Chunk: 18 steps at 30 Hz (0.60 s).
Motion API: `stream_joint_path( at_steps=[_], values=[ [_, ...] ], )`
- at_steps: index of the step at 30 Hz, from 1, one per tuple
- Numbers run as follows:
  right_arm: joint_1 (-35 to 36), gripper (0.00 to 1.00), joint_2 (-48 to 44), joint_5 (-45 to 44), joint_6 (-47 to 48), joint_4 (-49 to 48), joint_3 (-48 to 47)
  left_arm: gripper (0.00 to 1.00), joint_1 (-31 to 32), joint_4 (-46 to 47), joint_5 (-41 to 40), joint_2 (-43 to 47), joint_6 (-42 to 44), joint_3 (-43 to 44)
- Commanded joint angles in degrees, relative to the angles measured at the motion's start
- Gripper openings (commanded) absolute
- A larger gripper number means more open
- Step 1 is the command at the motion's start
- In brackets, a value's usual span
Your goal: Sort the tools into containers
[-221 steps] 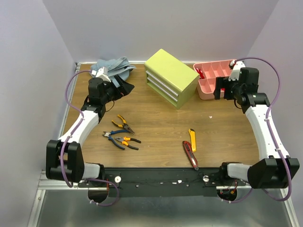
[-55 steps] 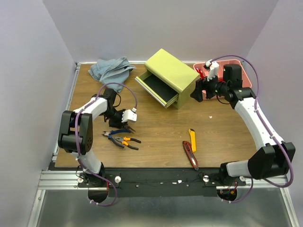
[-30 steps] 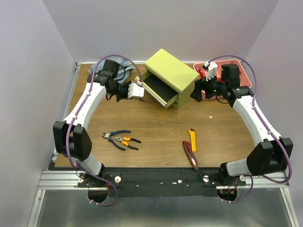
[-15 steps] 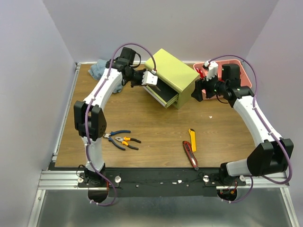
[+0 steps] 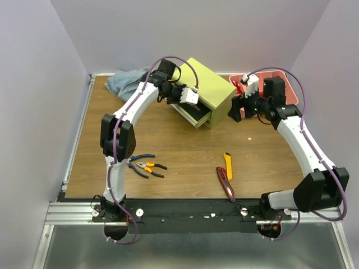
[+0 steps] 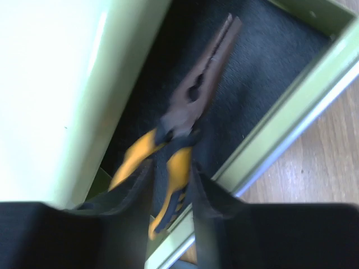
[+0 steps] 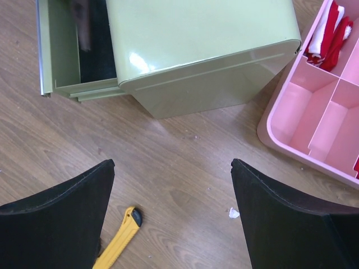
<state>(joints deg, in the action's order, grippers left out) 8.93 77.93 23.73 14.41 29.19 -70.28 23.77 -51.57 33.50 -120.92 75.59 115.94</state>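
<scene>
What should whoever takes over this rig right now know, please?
Left gripper: opening on the yellow-black-handled pliers, nose pointing into the pulled-out drawer of the yellow-green metal chest; just released.
Right gripper: open, empty, hovering beside the chest.
On the wooden table: blue-handled pliers, orange-black pliers, short yellow utility knife, longer red-black utility knife.
Done: drawer open, first pliers at it.
Left: sort the other four tools.

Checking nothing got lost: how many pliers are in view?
3. Blue pliers and orange-black pliers lie side by side on the table, near left; yellow-black pliers have just been released by the left gripper into the open drawer.
</scene>
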Motion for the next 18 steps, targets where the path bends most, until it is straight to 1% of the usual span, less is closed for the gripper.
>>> stream_joint_path(
  at_steps=[1,2,3,4,5,7,8,10,11,12,13,14,15,16,17,18],
  values=[
    [-0.1,0.92,-1.3,-1.2,0.9,-0.8,0.9,0.46,1.4,7.6,-2.8,2.0,-5.8,-2.0],
    [-0.1,0.92,-1.2,-1.2,1.0,-0.9,0.9,0.48,1.4,11.4,-3.0,3.1,-6.9,-3.6],
    [-0.2,0.93,-1.2,-1.2,1.0,-1.0,1.0,0.52,1.4,13.1,-3.9,5.7,-7.4,-5.3],
    [-0.3,0.93,-1.1,-1.1,1.0,-1.0,1.0,0.52,1.4,14.6,-4.3,7.0,-7.7,-8.7],
    [-0.3,0.93,-1.0,-1.0,0.9,-0.9,1.0,0.53,1.4,17.4,-4.7,8.4,-8.3,-10.4],
    [-0.3,0.93,-0.7,-0.6,0.7,-1.1,0.8,0.55,1.2,19.9,-5.8,13.0,-9.8,-13.3],
    [-0.3,0.92,-0.6,-0.5,0.7,-1.1,0.8,0.55,1.2,22.3,-6.2,14.6,-12.5,-16.1],
    [-0.2,0.92,-0.4,-0.3,0.5,-0.9,0.6,0.59,0.7,24.3,-6.9,20.2,-15.8,-19.2],
    [-0.2,0.93,-0.3,-0.2,0.6,-0.8,0.5,0.59,0.5,24.3,-6.8,22.0,-18.2,-22.3],
    [-0.3,0.93,-0.3,-0.3,0.5,-0.9,0.5,0.60,0.1,23.1,-6.3,25.9,-18.5,-23.8],
    [-0.3,0.93,-0.3,-0.3,0.6,-0.7,0.5,0.60,-0.4,21.0,-4.5,27.7,-18.3,-25.1],
    [-0.2,0.93,-0.3,-0.2,0.5,-0.6,0.6,0.59,-1.3,15.2,-3.6,29.2,-17.5,-27.8],
    [-0.2,0.93,-0.2,-0.1,0.5,-0.7,0.6,0.58,-1.8,12.1,-2.8,32.0,-14.6,-29.1],
    [-0.3,0.93,-0.2,-0.1,0.6,-0.7,0.7,0.58,-2.1,9.1,-2.6,33.1,-13.6,-30.7],
    [-0.3,0.93,-0.1,-0.1,0.3,-0.8,0.8,0.57,-2.8,3.4,-2.8,34.0,-12.6,-33.9],
    [-0.3,0.93,-0.1,-0.1,0.1,-0.9,0.8,0.56,-3.0,0.7,-3.0,35.5,-10.2,-35.7]
  ],
)
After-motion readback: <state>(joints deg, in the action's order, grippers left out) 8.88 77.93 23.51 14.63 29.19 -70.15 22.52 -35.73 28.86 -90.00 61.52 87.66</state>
